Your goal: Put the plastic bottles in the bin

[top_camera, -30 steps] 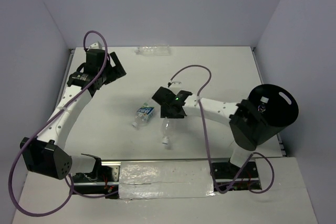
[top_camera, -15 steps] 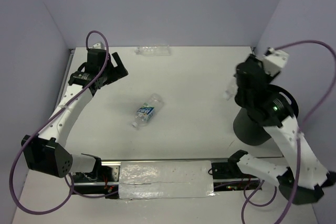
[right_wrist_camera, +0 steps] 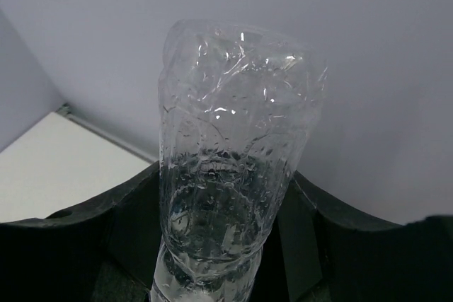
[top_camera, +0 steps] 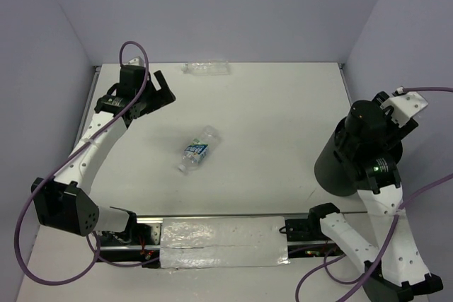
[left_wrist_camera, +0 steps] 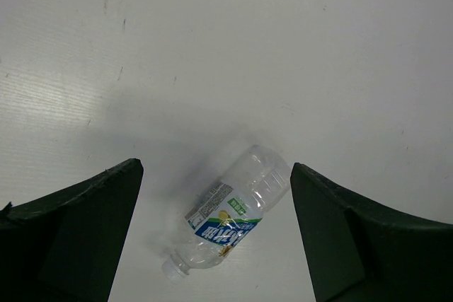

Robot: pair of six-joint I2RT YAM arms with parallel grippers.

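The right gripper (right_wrist_camera: 228,249) clamps a clear crinkled plastic bottle (right_wrist_camera: 237,153) over the black cylindrical bin (top_camera: 338,172) by the right edge; the left gripper (left_wrist_camera: 216,169), spread apart, overlooks a blue-labelled clear plastic bottle (left_wrist_camera: 232,218).

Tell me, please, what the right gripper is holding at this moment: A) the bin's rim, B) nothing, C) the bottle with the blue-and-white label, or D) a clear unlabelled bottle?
D: the right wrist view shows a clear unlabelled bottle clamped between the fingers of the right gripper, while the labelled bottle lies apart on the table.
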